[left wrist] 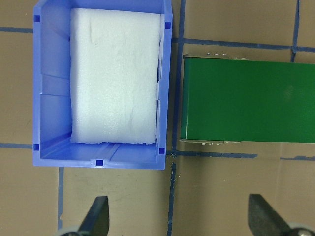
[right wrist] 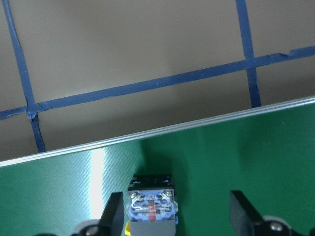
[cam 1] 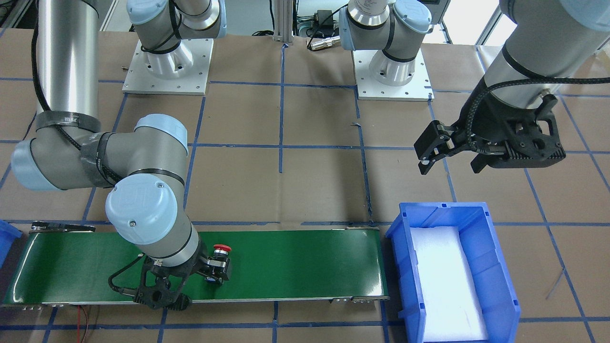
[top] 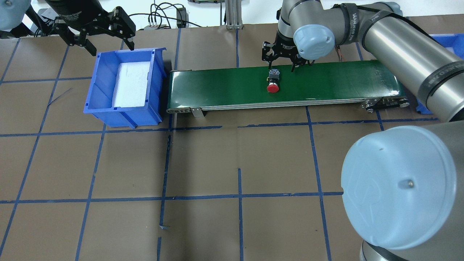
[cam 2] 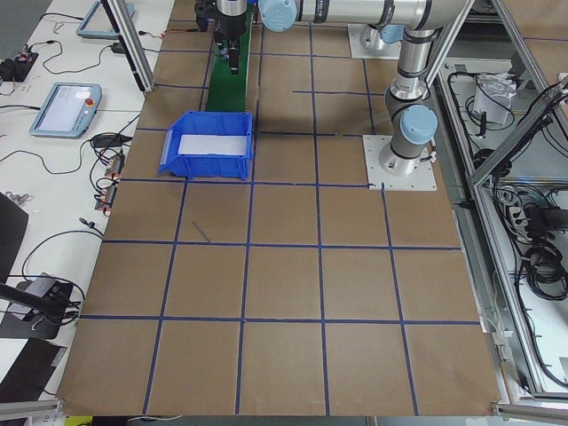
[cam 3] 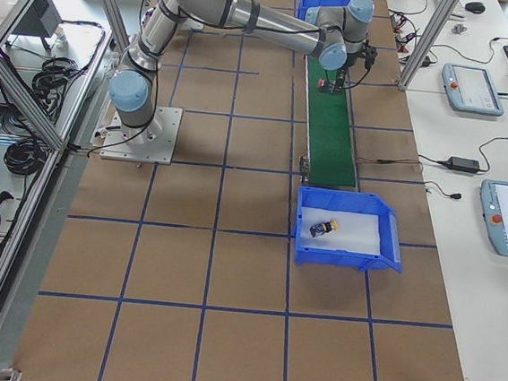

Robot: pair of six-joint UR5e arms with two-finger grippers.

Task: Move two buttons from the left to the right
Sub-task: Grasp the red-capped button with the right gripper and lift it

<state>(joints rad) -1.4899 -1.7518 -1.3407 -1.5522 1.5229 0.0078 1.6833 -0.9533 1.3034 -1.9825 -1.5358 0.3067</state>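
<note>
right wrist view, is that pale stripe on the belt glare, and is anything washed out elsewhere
Right wrist view: yes, reflected light streaks the green belt beside the button. Front-facing view: the foam pad in the blue bin is blown out to flat white.

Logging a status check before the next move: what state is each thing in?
red button: lying on the belt, ungripped.
right end effector: open, straddling the red button.
left end effector: open, empty, near the left bin.
left bin: holds only white foam.
yellow button: lying in the right bin.
</note>
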